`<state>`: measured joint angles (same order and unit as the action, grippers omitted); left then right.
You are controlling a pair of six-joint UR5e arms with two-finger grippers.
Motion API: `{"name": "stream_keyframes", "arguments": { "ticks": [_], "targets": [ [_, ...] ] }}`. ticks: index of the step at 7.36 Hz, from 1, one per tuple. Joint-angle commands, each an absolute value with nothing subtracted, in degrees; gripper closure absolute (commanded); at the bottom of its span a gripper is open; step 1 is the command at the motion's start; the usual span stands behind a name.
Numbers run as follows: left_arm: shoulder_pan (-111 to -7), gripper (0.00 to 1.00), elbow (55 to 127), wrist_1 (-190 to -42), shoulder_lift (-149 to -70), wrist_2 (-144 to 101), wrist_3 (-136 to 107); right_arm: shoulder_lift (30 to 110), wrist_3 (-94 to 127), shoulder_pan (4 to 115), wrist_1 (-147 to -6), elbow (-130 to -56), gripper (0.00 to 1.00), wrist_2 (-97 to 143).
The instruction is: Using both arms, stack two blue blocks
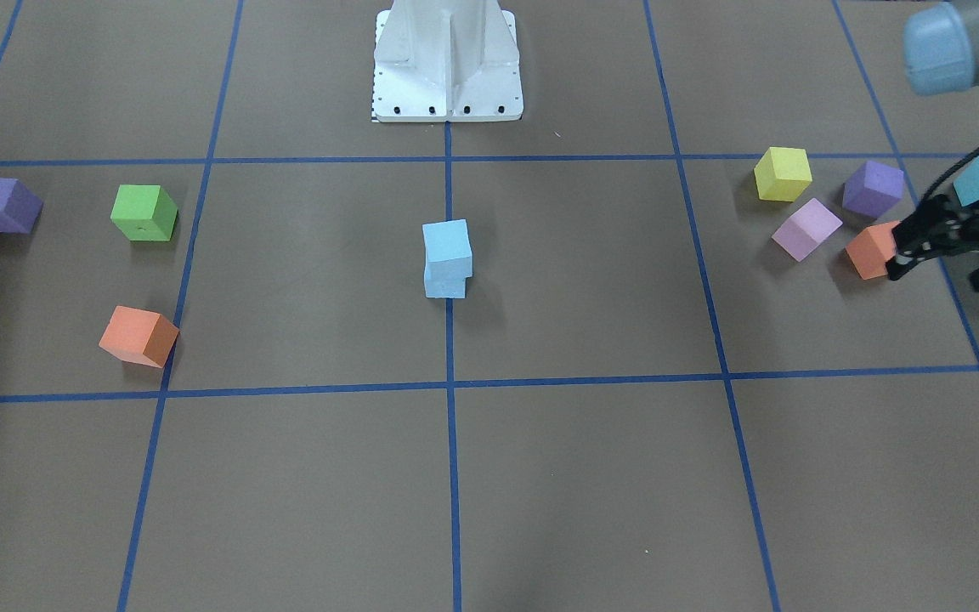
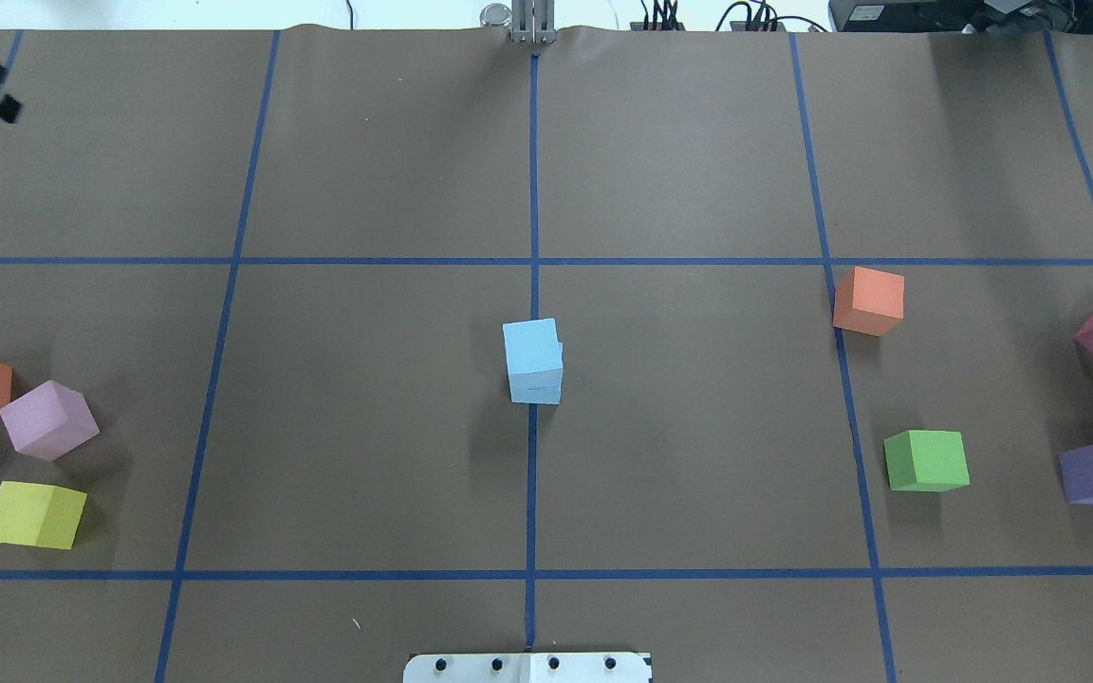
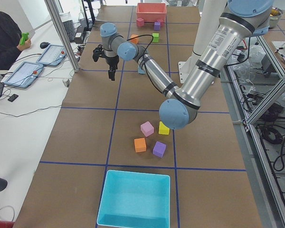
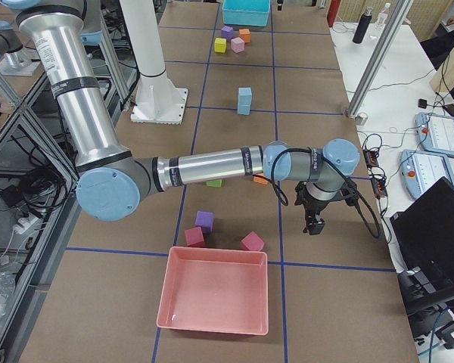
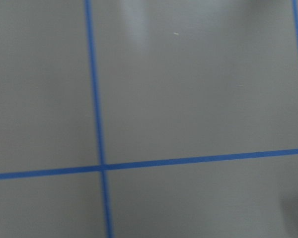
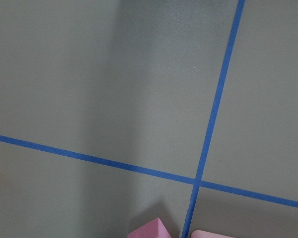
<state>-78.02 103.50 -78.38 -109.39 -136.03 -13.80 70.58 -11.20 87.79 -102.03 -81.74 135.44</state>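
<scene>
The two blue blocks (image 1: 447,259) stand stacked one on the other at the table's centre, the top one slightly offset; the stack also shows in the overhead view (image 2: 534,360) and the right-side view (image 4: 244,100). Nothing touches them. My left gripper (image 1: 938,274) hovers far off at my left end of the table, near an orange cube (image 1: 870,249); its fingers stand apart and empty. My right gripper (image 4: 314,215) shows only in the right-side view, above the table near the operators' edge; it is open. Both wrist views show brown paper and blue tape lines; the right one also shows part of a pink cube.
Yellow (image 1: 783,173), lilac (image 1: 806,229) and purple (image 1: 872,189) cubes lie by a turquoise box (image 3: 133,199). Green (image 1: 144,212), orange (image 1: 138,337) and purple (image 1: 2,205) cubes lie at the other end by a pink tray (image 4: 212,299). The white pedestal (image 1: 447,64) stands at the back.
</scene>
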Motion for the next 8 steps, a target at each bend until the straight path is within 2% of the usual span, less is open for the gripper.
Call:
{"name": "stream_keyframes", "arguments": {
  "ticks": [1, 4, 6, 8],
  "targets": [
    [-88.90, 0.02, 101.96, -79.09, -100.06, -139.39, -1.35, 70.49, -11.16, 87.80, -102.04, -82.18, 0.00, 135.44],
    [-94.21, 0.02, 92.32, -81.64, -98.43, -140.10, 11.57, 70.23, -10.55, 87.80, -102.04, -82.97, 0.00, 135.26],
    [-94.22, 0.02, 84.33, -91.18, -98.44, -140.01, 11.78, 70.14, -10.11, 87.72, -101.95, -82.97, 0.00, 135.18],
    [-94.13, 0.02, 82.97, -92.64, -98.79, -139.92, 11.60, 69.53, -7.32, 86.93, -101.78, -83.49, 0.00, 135.17]
  ]
}}
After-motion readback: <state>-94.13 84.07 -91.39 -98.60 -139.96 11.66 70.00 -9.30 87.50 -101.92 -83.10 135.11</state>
